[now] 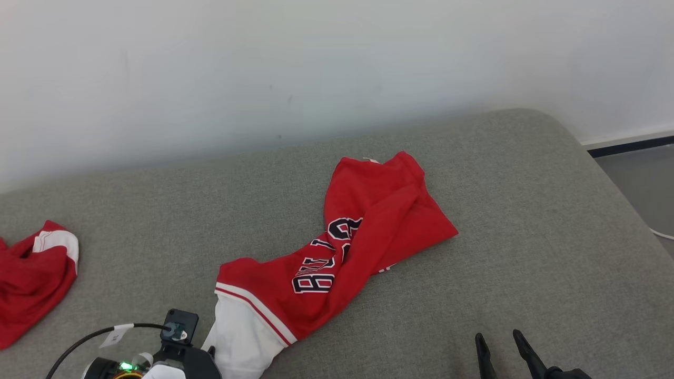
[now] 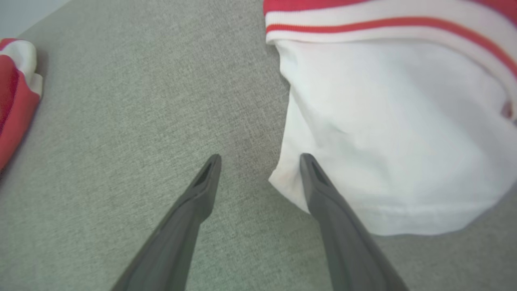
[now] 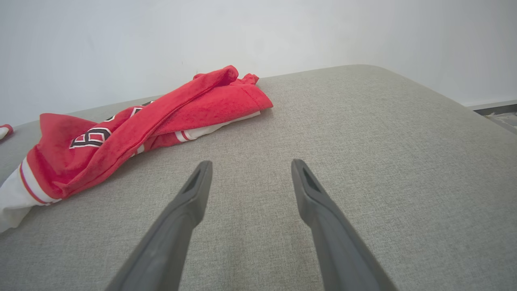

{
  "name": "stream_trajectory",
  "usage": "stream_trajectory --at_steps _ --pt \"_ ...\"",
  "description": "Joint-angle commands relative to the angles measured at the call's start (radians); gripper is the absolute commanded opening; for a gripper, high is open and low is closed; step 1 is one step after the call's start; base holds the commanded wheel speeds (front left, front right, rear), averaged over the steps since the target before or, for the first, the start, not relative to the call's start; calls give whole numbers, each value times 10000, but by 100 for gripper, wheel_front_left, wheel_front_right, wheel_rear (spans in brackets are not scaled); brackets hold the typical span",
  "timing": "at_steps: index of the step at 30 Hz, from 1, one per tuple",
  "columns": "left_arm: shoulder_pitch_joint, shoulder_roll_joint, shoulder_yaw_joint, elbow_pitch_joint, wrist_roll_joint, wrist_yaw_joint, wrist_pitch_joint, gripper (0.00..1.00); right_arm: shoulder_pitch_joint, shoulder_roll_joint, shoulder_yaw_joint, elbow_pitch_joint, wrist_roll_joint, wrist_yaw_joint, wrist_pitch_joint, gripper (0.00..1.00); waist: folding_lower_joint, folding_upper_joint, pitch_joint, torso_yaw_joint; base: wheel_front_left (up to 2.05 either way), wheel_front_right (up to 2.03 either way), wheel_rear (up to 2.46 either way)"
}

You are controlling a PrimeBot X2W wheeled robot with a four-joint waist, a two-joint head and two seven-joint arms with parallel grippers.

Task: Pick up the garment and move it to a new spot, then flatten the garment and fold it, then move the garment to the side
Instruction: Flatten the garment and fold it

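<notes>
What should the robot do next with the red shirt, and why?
Probably lower the left gripper and close it on the white corner of the shirt. Its jaws are open, straddling that corner's edge, and the shirt lies crumpled on the grey cushion, not yet picked up.

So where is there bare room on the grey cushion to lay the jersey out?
Widest bare patch: right of the red jersey, out to the grey cushion's rounded edge. A smaller one lies between the jersey and the second red garment at far left. Crowded near left, around the jersey's white hem.
</notes>
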Motion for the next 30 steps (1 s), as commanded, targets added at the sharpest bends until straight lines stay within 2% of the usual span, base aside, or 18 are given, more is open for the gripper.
stream_trajectory --at_steps 1,5,9,12,14,16,18,23,27,28,29,30 --pt "-113 94 -74 69 -19 -15 220 100 35 26 -13 -35 -3 -26 -12 100 -1 0 37 -24 0 0 0" --pt "-120 223 -383 -44 -180 -97 686 100 -3 26 -28 -65 -4 -26 2 100 -1 0 100 -2 0 0 0" --pt "-5 88 -628 -55 -632 -173 1321 100 -63 25 -17 -92 25 -26 21 100 -1 0 138 51 0 0 0" --pt "179 68 -758 -137 -1094 -196 2006 90 -105 25 -45 -122 32 -26 20 100 -1 0 173 96 0 0 0" --pt "221 115 -871 -344 -1313 -204 2313 90 -120 25 -87 -157 29 -26 14 100 -1 0 214 156 0 0 0" --pt "267 182 -1023 -498 -1548 -206 2567 72 -160 26 -65 -194 -33 -26 19 100 -1 0 294 203 0 0 0" --pt "283 210 -1174 -605 -1747 -209 2824 0 -319 24 27 -220 -103 -26 84 100 -1 0 395 240 0 0 0" --pt "139 376 -1045 -915 -1839 97 2632 0 -1279 -458 314 -217 -192 -26 625 100 -1 0 722 253 0 0 0" --pt "221 300 -918 -1181 -1778 558 2277 0 -2565 -1178 424 -112 143 -26 1988 100 -1 0 923 325 0 0 0" --pt "221 300 -918 -1181 -1778 558 2277 0 -2565 -1178 424 -112 143 -26 1988 100 -1 0 923 325 0 0 0" --pt "280 213 -871 -1325 -1790 770 2114 0 -3251 -1566 583 -50 406 -25 2941 100 -1 0 1008 422 0 0 0" --pt "280 213 -871 -1325 -1790 770 2114 0 -3251 -1566 583 -50 406 -25 2941 100 -1 0 1008 422 0 0 0"
